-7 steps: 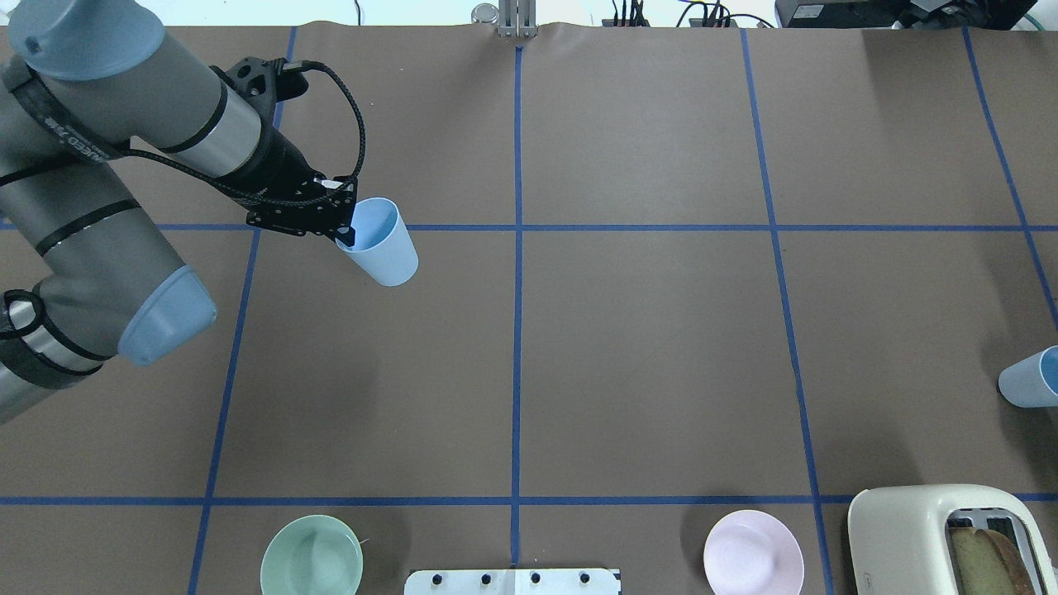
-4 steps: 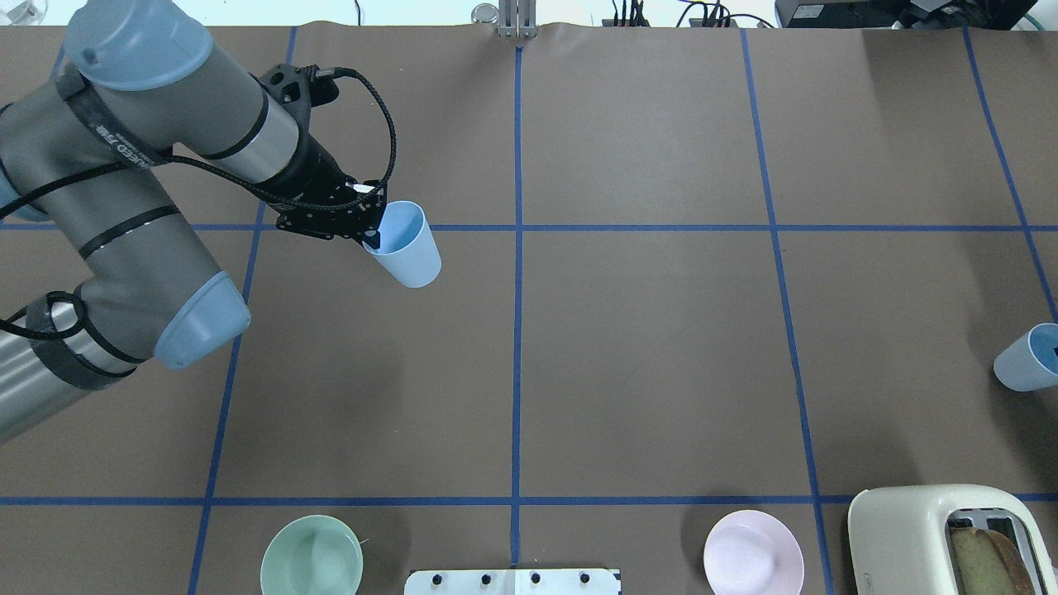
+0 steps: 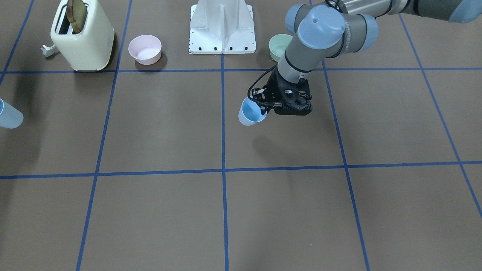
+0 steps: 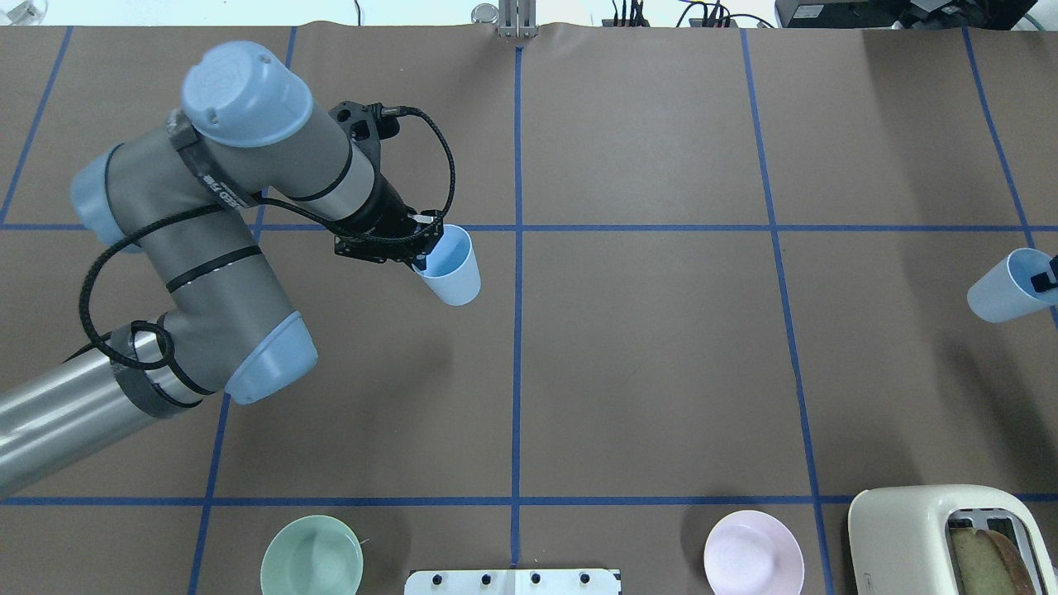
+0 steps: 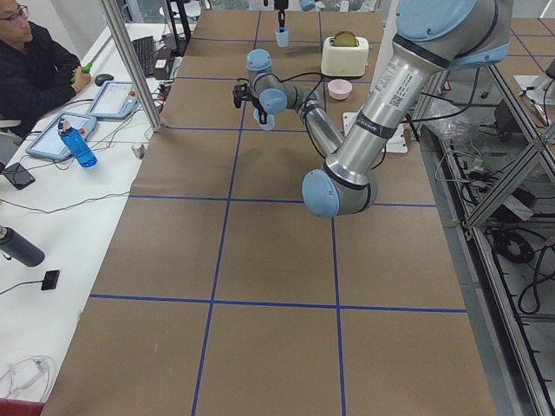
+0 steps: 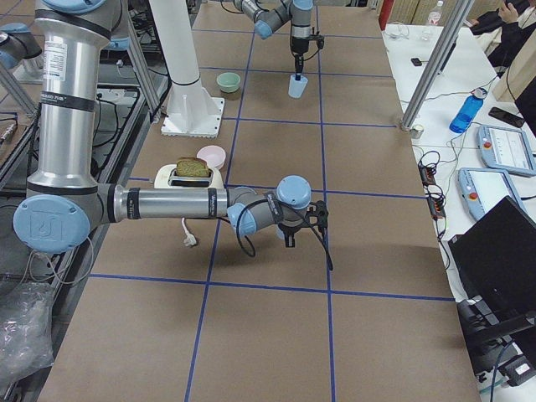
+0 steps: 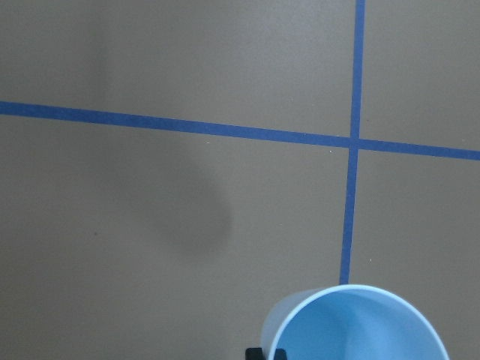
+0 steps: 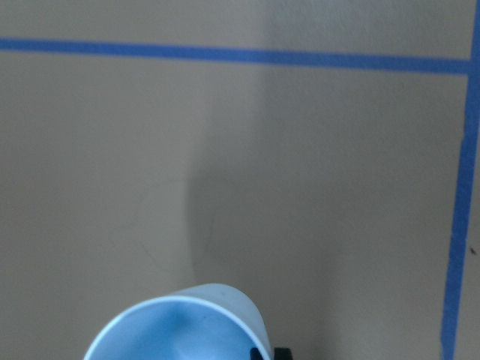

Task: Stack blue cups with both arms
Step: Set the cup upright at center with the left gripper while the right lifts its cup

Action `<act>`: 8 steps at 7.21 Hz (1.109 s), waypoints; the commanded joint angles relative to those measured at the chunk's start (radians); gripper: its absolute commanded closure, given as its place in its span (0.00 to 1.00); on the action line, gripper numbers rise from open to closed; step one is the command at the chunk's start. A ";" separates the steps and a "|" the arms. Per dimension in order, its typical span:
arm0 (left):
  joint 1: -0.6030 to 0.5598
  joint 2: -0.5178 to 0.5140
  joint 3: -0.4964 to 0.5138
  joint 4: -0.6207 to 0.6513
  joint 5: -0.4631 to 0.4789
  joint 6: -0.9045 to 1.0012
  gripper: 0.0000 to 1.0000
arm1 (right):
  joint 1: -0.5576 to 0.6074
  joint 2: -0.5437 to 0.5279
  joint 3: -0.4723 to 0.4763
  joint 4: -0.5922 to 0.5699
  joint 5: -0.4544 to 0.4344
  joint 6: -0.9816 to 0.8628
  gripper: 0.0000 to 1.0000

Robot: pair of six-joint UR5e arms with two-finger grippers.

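Observation:
My left gripper point(image 4: 425, 256) is shut on the rim of a pale-blue cup point(image 4: 451, 266) and holds it above the table, left of the centre line. The cup also shows in the front view point(image 3: 251, 112) and at the bottom of the left wrist view point(image 7: 360, 326). The second blue cup point(image 4: 1003, 289) hangs at the overhead view's right edge. My right gripper point(image 4: 1044, 282) pinches its rim, with only a black fingertip in view. This cup also shows at the front view's left edge point(image 3: 9, 116) and in the right wrist view point(image 8: 176, 330).
A cream toaster point(image 4: 922, 529) with bread stands at the near right. A pink bowl point(image 4: 752, 552) and a mint-green bowl point(image 4: 312, 555) sit either side of the white base pedestal point(image 3: 222, 26). Blue tape lines grid the brown table.
My left arm has swung right with its cup, towards the centre line. The right cup has moved away from the robot along the right edge and further into view.

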 commanded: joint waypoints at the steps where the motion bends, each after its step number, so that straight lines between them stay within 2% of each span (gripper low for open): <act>1: 0.059 -0.054 0.058 -0.008 0.055 -0.048 1.00 | 0.034 0.142 0.053 -0.197 0.002 -0.001 1.00; 5: 0.110 -0.085 0.126 -0.042 0.116 -0.062 1.00 | 0.066 0.436 0.067 -0.558 -0.002 0.001 1.00; 8: 0.137 -0.096 0.140 -0.045 0.151 -0.069 1.00 | 0.063 0.478 0.057 -0.582 -0.001 0.002 1.00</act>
